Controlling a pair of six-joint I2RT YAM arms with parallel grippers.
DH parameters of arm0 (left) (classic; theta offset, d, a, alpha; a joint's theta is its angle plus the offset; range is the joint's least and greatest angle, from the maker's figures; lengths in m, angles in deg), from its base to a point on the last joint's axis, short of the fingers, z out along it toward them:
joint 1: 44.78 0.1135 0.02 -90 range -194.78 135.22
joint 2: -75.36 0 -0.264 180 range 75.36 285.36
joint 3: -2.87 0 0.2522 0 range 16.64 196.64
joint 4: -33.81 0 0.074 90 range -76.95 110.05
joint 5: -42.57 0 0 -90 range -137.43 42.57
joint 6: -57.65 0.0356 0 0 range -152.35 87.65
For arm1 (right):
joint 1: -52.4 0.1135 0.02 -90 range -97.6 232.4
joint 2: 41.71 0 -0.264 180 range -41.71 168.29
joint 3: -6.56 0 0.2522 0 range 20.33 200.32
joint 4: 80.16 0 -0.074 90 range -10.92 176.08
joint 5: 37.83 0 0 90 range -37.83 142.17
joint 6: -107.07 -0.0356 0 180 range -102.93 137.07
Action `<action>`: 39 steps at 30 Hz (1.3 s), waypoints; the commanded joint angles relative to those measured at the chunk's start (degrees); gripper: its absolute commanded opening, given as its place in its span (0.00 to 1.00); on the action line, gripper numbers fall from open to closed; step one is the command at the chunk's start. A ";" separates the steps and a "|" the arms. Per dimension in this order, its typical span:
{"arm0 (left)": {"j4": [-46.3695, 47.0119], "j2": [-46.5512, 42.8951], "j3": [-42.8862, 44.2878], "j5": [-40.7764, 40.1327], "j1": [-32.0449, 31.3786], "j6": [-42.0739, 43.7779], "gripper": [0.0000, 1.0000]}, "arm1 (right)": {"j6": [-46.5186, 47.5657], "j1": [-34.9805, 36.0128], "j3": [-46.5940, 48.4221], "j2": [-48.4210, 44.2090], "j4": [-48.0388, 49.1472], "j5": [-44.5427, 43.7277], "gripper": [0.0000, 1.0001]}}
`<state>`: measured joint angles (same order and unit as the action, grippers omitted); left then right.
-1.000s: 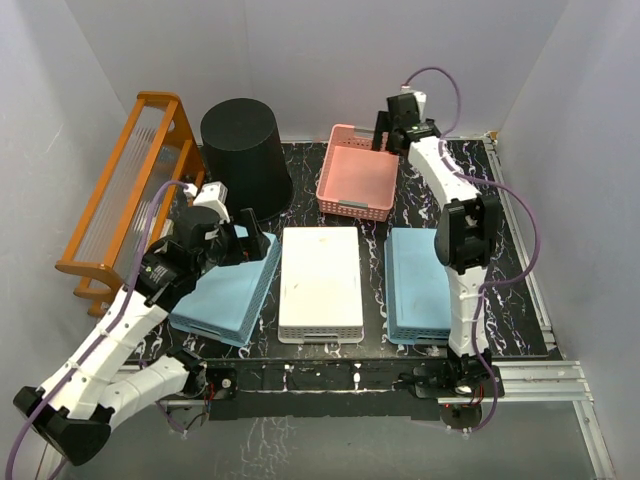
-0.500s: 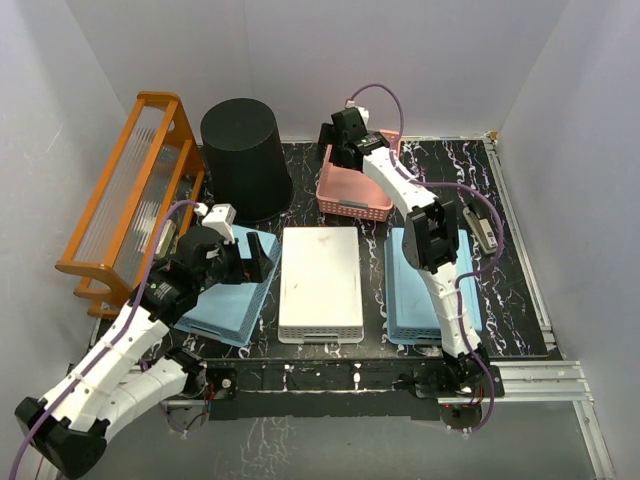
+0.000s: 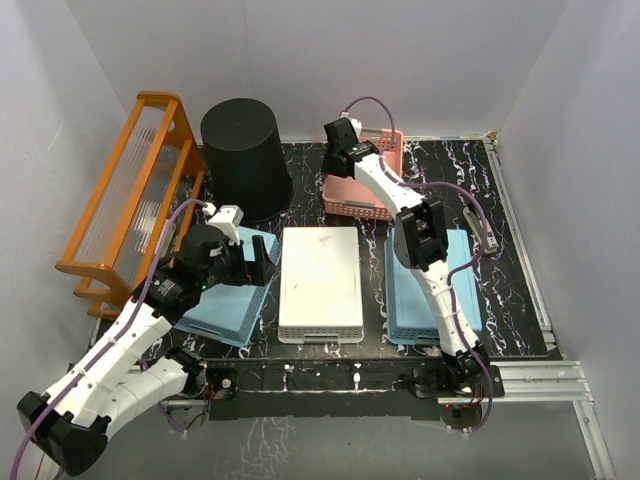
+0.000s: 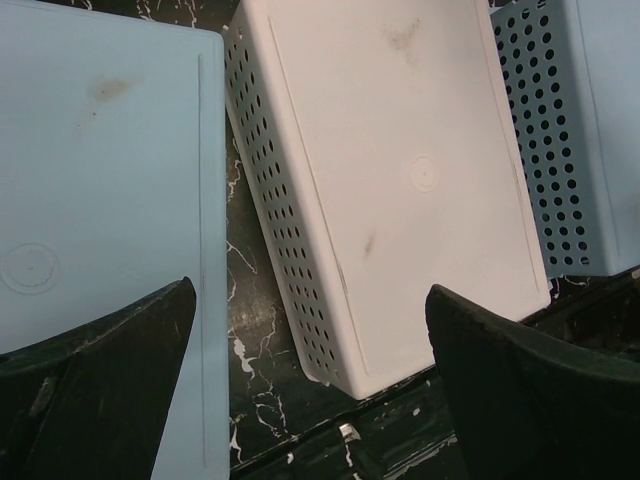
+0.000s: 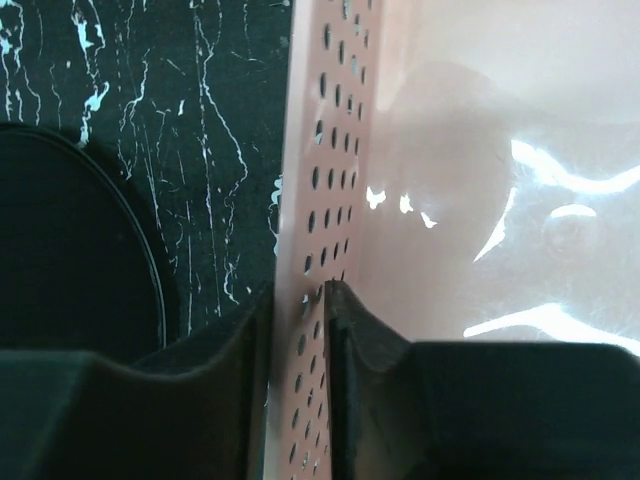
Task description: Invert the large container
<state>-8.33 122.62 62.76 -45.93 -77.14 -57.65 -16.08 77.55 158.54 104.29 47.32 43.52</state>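
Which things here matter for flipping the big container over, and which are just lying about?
For the job: pink basket.
Not part of it: black bin, white basket, left blue basket, right blue basket, orange rack.

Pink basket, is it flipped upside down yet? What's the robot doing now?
Not yet: the pink basket still stands open side up. In hand: the right gripper pinches a side wall of the pink basket; the left gripper hangs open over the blue basket and white basket. Left: turning the pink basket over.
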 commanded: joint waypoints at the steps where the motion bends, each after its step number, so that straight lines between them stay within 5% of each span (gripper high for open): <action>1: -1.17 0.63 0.40 0.26 0.15 1.22 0.99 | 0.26 0.11 0.54 -3.83 3.49 -0.18 0.17; 5: -0.97 1.11 0.63 0.35 0.18 1.13 0.99 | -0.08 0.18 0.45 -7.19 4.66 1.88 0.00; 13: -2.89 2.82 1.80 -1.41 0.18 0.71 0.99 | -5.21 0.10 -4.24 -15.88 11.03 12.26 0.00; 24: -0.94 1.87 1.30 -1.18 0.12 -0.75 0.99 | -23.99 -2.21 -26.23 -24.27 44.25 36.19 0.00; 28: -1.58 0.37 1.32 -1.30 0.13 -0.25 0.99 | -36.15 -4.88 -36.00 -23.81 64.90 47.47 0.00; 39: -1.48 3.55 1.21 1.25 0.11 0.24 0.99 | -55.90 -10.24 -49.28 -22.26 90.48 53.28 0.00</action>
<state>-9.97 125.64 62.76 -46.30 -77.14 -57.89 -60.86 68.96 112.16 82.76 118.99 93.07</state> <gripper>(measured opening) 0.986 0.053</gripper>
